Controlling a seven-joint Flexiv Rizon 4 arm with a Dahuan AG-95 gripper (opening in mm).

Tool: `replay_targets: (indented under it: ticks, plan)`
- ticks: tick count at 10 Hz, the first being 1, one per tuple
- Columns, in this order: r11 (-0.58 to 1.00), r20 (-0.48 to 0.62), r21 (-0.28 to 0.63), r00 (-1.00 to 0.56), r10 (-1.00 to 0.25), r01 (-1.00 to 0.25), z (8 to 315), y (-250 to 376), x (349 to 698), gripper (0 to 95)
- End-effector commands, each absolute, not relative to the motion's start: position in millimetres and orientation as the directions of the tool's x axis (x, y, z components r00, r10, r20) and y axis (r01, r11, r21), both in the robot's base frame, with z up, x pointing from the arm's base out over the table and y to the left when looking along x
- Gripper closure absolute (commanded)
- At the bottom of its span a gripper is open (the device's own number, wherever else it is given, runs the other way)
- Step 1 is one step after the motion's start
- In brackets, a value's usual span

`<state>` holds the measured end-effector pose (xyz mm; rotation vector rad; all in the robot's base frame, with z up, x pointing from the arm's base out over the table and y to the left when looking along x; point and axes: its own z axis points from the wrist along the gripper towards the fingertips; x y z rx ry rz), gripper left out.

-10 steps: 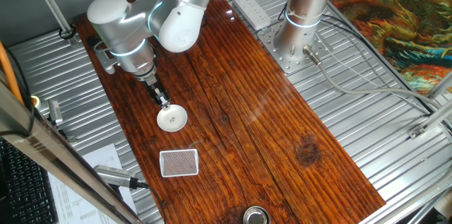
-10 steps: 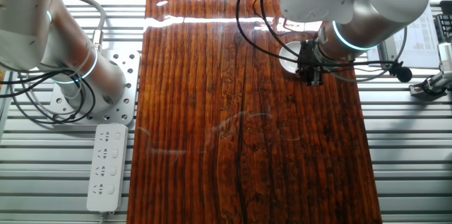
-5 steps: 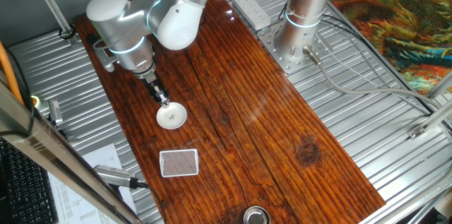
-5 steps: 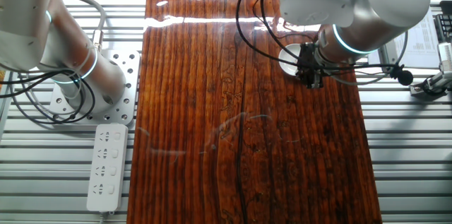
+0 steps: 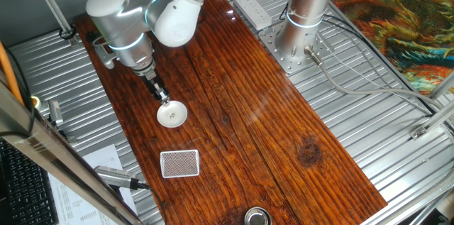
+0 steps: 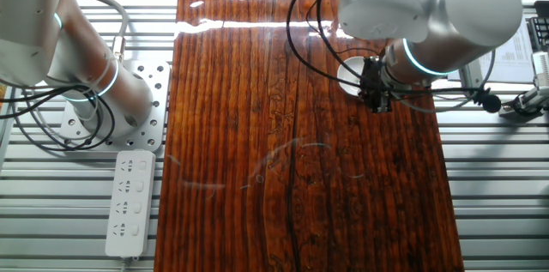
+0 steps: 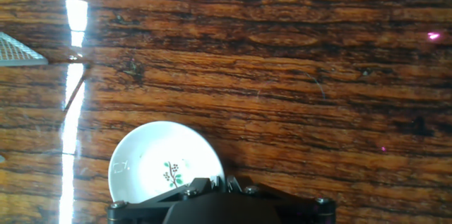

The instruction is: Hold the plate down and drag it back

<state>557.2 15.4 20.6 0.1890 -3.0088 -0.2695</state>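
Observation:
The plate (image 5: 172, 115) is small, round and white, and lies on the wooden table near its left edge. The hand view shows the plate (image 7: 162, 164) with a small green sprig at its centre. My gripper (image 5: 163, 99) points down with its fingers nearly shut, the tips at the plate's back rim. In the hand view the gripper (image 7: 224, 181) sits at the plate's lower right rim with the rim between the fingers. In the other fixed view the gripper (image 6: 374, 96) covers the right part of the plate (image 6: 349, 73).
A white mesh tray (image 5: 179, 163) lies in front of the plate, and its corner shows in the hand view as the tray (image 7: 18, 50). A shiny metal cup (image 5: 257, 217) stands at the table's near end. A power strip (image 5: 252, 8) and the second arm's base (image 5: 296, 40) lie to the right.
The gripper and the plate have shifted together a little toward the back of the table. The tray and the cup have not moved.

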Motion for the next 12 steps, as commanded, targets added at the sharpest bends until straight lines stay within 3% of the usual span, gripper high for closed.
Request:
replay_targets:
  ticks: [1, 12]
  plan:
    - [0.975, 0.101, 0.189, -0.985, -0.138, -0.117, 20.6, 11.9, 555.9, 95.0]
    - [0.973, 0.101, 0.191, -0.983, -0.155, -0.133, 20.7, 2.4, 553.7, 95.0]
